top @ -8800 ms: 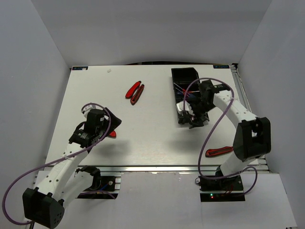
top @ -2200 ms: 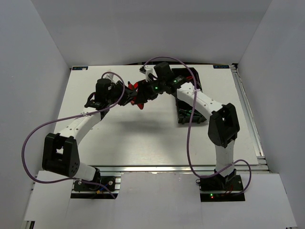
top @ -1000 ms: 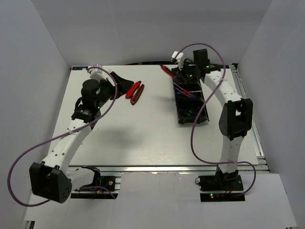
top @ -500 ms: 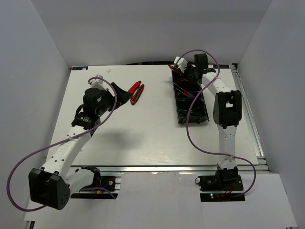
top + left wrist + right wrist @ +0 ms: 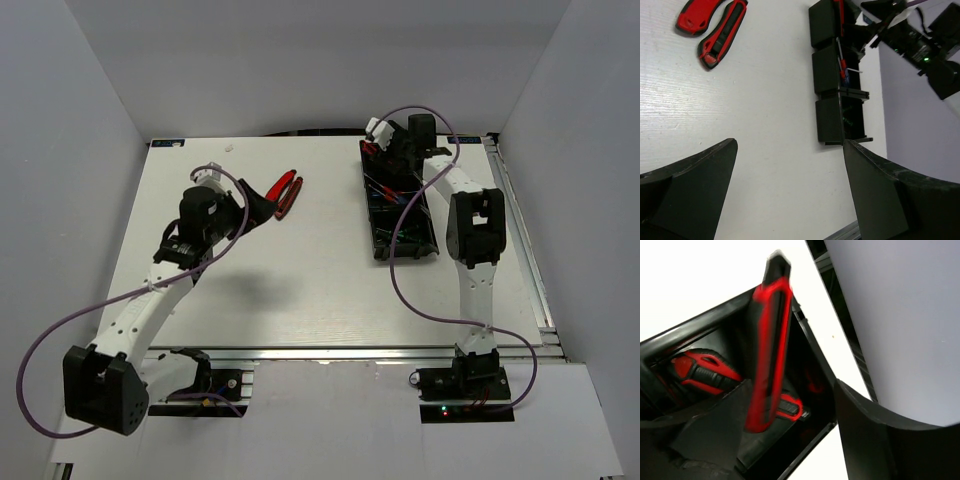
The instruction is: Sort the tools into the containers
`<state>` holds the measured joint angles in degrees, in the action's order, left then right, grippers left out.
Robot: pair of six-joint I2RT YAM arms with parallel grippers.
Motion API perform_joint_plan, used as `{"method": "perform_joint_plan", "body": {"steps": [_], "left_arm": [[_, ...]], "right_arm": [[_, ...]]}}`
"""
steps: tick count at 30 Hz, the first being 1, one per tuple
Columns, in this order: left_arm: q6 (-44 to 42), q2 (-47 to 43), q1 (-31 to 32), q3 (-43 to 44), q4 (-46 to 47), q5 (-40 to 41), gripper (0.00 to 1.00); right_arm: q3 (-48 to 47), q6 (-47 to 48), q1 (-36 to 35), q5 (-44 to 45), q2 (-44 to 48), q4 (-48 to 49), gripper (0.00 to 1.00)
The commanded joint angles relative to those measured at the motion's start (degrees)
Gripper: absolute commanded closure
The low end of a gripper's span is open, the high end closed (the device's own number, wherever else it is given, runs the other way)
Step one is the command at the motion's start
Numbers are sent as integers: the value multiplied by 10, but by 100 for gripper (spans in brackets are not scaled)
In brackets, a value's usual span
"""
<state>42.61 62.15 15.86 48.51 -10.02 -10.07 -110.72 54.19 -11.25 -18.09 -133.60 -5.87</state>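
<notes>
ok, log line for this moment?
left pincer: open, near utility knives | right pincer: open over far end of tray | red tool: in its gap, blurred

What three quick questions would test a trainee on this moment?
1. True or false: the left gripper is shut on the red-handled tool lying on the table.
2. The right gripper is over which compartment of the black tray, counted from the arm bases? A near, B middle, C far.
3. Fill in: the tool at the right gripper has handles coloured red and ____.
Key: 1 false, it is open and apart from that tool. 2 C. 3 black.
</notes>
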Motion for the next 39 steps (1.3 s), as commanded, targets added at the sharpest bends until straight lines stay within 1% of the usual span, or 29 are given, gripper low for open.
{"method": "perform_joint_plan", "body": {"steps": [1,4,5,6,7,8,9,10,11,12,13,14,15,17,18,19,20,21,23,24,26,27,29,34,39], "left_arm": [[-31,34,-3,27,-18,-13,2],[-67,67,-3,61,-32,-26,3],[-80,96,-3,71,-36,-39,7],[-98,113,-3,84,-50,-42,8],[-116,132,-3,113,-60,-43,10],[-137,170,-3,130,-70,-43,12],[-148,190,-2,146,-93,-42,18],[-169,211,-1,179,-104,-37,22],[-189,253,0,195,-115,-31,25],[-199,277,1,212,-137,-17,31],[-225,298,3,244,-147,-8,33],[-233,337,8,257,-153,1,34],[-241,356,11,270,-160,17,36],[-270,390,20,310,-163,34,36],[-278,423,29,324,-163,43,35],[-292,439,34,340,-163,57,34],[-306,455,42,374,-164,64,33],[-317,486,44,391,-165,68,32],[-326,517,50,427,-170,75,30],[-340,530,54,459,-174,80,30],[-351,561,61,483,-176,92,29],[-371,569,65,505,-175,93,29],[-387,598,69,525,-175,124,29],[-394,651,70,576,-173,149,29],[-395,683,70,595,-172,179,30]], "right_arm": [[1,-28,10,-17,43,12,24],[-24,-72,19,-48,53,-19,18],[-33,-84,23,-56,67,-39,16],[-35,-102,25,-77,76,-52,11],[-35,-105,25,-90,85,-67,11],[-35,-104,25,-108,106,-109,10],[-34,-96,25,-161,119,-134,11],[-30,-88,25,-192,130,-159,11],[-21,-82,24,-226,151,-209,11],[-14,-74,25,-290,163,-233,10],[-4,-73,25,-320,174,-252,11],[23,-73,25,-345,198,-278,11],[40,-74,24,-389,210,-285,10],[76,-100,22,-412,246,-285,11],[112,-114,21,-426,257,-272,11],[127,-130,21,-433,278,-267,11],[140,-135,21,-439,287,-264,11],[162,-140,21,-442,295,-259,11],[177,-146,21,-444,314,-257,11],[184,-146,21,-444,319,-256,11],[203,-147,21,-445,331,-254,11],[207,-147,21,-446,334,-254,11],[219,-152,21,-447,340,-254,11],[229,-160,21,-449,349,-252,11],[236,-146,24,-450,355,-266,11]]}}
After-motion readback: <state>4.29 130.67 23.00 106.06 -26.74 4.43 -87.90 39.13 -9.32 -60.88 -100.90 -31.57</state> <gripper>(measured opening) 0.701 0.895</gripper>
